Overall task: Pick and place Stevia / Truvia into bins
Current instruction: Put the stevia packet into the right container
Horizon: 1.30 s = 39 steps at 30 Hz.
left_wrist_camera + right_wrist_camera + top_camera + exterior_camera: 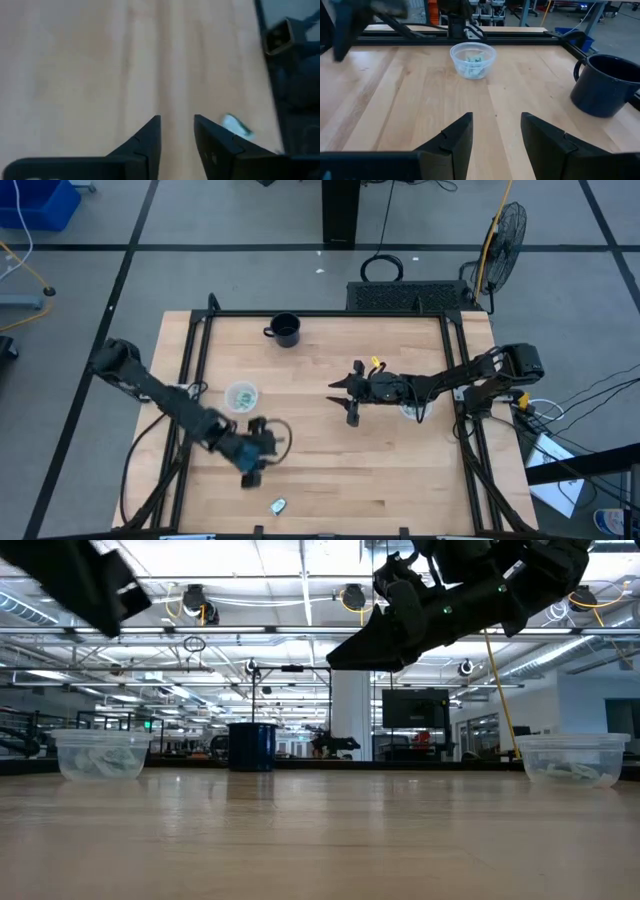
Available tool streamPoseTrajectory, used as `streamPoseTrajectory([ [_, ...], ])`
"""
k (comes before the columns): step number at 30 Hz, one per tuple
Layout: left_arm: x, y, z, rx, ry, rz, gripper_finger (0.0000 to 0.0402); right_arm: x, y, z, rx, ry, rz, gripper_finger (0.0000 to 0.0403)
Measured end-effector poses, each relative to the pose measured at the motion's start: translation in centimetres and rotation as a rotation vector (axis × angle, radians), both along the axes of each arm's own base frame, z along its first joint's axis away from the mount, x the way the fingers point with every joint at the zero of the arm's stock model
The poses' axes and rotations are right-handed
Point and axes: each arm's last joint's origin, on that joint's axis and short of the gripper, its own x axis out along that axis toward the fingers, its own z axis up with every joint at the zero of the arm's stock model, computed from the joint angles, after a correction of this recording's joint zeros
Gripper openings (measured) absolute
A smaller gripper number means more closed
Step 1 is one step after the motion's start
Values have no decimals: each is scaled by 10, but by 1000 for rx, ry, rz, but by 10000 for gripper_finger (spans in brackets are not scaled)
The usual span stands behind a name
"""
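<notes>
One white-and-green Stevia packet [278, 505] lies flat on the wood near the table's near edge; it also shows in the left wrist view [236, 125], beside and just ahead of one finger. My left gripper [252, 470] [177, 125] hovers open and empty a little to the far-left of it. The left bin [241, 395] [100, 755] [472, 59] holds packets. The right bin [572, 758] also holds packets and is mostly hidden under my right arm in the high view. My right gripper [340, 398] [496, 125] is open, empty and raised above mid-table [400, 620], facing the left bin.
A dark blue handled mug [285, 330] [607, 85] [252, 745] stands near the far edge. A black frame rail [455, 370] runs around the tabletop. Bare wood lies between the two arms and along the near edge.
</notes>
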Motion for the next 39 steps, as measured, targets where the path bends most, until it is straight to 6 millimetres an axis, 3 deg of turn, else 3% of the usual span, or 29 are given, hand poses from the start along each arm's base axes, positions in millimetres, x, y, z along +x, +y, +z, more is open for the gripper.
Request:
streamPoseTrajectory([
  [8,8,-55,-50,-75,-33,-78,200,0,0,-1,6,10,-3,157],
  [15,10,-69,-99,35,46,-139,222,-1,0,-1,6,14,-3,157],
  [26,12,-72,-95,-12,18,-151,223,-1,-1,-2,5,22,-7,157],
  [32,16,-65,-91,64,-21,-182,223,-1,-1,-2,-2,23,-5,157],
  [39,18,-67,-88,-15,-15,-221,223,-1,-1,-2,4,22,-7,157],
])
